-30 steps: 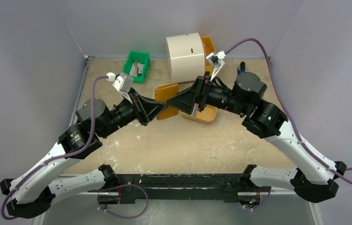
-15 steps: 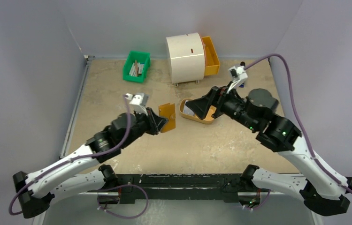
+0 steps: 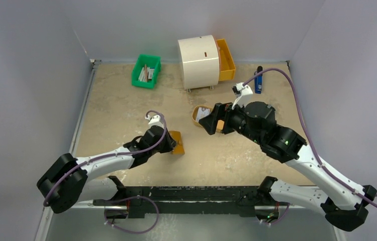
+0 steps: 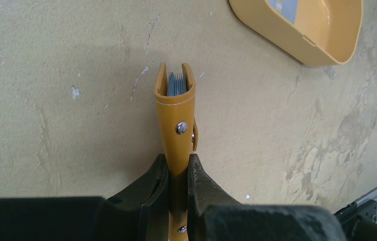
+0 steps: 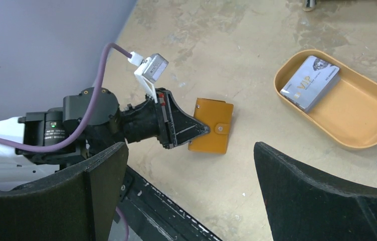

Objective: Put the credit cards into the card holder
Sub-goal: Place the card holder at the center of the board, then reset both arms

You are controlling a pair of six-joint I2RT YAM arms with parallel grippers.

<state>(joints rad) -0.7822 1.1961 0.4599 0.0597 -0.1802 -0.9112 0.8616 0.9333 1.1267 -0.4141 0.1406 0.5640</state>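
Note:
My left gripper [image 3: 172,142] is shut on one edge of the orange-tan card holder [image 3: 178,142], low over the table at centre left. In the left wrist view the card holder [image 4: 175,108] shows edge-on, folded, with blue-grey leaves inside, pinched between my fingers [image 4: 155,188]. The credit cards [image 3: 203,113], a pale grey stack printed "VIP" [image 5: 309,83], lie in the oval orange tray [image 5: 357,130]. My right gripper [image 3: 207,124] hovers by the tray's near side, open and empty; from its wrist view the jaws stand wide above the card holder [image 5: 211,125].
A green bin [image 3: 146,70] with sticks and papers sits at the back left. A white round cabinet [image 3: 199,61] with an orange drawer [image 3: 225,59] pulled out stands at the back centre. A blue object [image 3: 258,80] lies at the back right.
My left arm has pulled back toward the near side and lowered, carrying the card holder. The right gripper has come down near the tray and stayed wide open.

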